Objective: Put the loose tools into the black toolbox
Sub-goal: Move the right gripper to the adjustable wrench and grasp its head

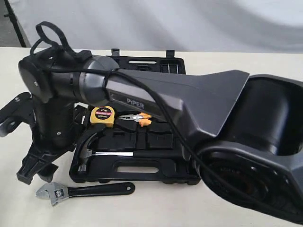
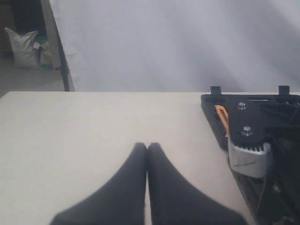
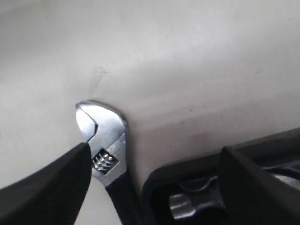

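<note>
The black toolbox (image 1: 142,178) lies open on the table. A claw hammer (image 1: 118,154) with a chrome shaft rests in its front half. An adjustable wrench (image 1: 90,190) lies loose on the table in front of the box, head to the left. My right gripper (image 1: 38,168) hangs at the box's left end, above and behind the wrench head. In the right wrist view that gripper (image 3: 154,150) is open with nothing between its fingers. Below it are the wrench head (image 3: 105,136), the toolbox corner (image 3: 187,176) and the hammer head (image 3: 183,204). My left gripper (image 2: 146,145) is shut over bare table.
A yellow tape measure (image 1: 102,116) and small orange-handled pliers (image 1: 137,118) sit in the toolbox. The right arm (image 1: 189,104) crosses over the box from the lower right. The toolbox edge (image 2: 211,112) shows beside the left gripper.
</note>
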### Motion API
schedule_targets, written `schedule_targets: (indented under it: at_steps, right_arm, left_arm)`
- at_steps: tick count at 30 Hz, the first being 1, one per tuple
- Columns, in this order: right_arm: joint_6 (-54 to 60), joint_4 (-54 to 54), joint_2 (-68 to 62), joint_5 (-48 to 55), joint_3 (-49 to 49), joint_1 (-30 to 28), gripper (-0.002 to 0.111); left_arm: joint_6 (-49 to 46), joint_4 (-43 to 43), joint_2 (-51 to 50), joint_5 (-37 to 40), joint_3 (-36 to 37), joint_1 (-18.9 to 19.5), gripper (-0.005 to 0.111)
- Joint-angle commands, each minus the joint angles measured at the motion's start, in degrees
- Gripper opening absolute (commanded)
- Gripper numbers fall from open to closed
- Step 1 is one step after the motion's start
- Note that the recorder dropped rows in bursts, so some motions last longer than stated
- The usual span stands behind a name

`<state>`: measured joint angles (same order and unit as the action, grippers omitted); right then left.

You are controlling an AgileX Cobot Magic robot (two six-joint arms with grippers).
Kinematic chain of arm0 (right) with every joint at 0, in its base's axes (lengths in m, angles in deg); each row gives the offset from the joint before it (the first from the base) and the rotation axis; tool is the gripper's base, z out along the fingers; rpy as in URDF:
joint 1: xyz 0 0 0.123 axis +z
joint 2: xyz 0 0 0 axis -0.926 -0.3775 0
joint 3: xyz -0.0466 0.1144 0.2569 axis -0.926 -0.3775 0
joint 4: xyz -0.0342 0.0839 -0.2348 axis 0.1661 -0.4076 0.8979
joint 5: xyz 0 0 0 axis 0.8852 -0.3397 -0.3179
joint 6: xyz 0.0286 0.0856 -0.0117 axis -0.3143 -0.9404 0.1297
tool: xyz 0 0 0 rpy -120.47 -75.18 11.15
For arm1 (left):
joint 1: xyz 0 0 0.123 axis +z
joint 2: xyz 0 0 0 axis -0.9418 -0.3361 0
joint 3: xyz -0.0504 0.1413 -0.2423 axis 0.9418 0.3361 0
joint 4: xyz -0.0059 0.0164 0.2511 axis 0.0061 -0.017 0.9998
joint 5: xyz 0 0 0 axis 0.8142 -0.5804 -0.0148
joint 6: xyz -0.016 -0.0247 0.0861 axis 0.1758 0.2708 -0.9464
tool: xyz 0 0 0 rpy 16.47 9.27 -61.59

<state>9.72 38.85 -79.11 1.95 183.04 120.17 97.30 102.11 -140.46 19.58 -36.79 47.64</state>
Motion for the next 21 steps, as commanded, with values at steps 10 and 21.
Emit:
schedule_targets:
  at_steps: [10,21]
  right_arm:
    - [5.38,-5.27,-2.71,2.42,0.07,1.81,0.071]
    - [6.87,-4.70,-3.64,0.23,0.07,2.44,0.071]
  left_arm:
    - [0.59,-0.78,0.46,-0.97,0.53,0.19,0.001]
    - [0.59,-0.78,0.46,-0.97,0.53,0.19,0.001]
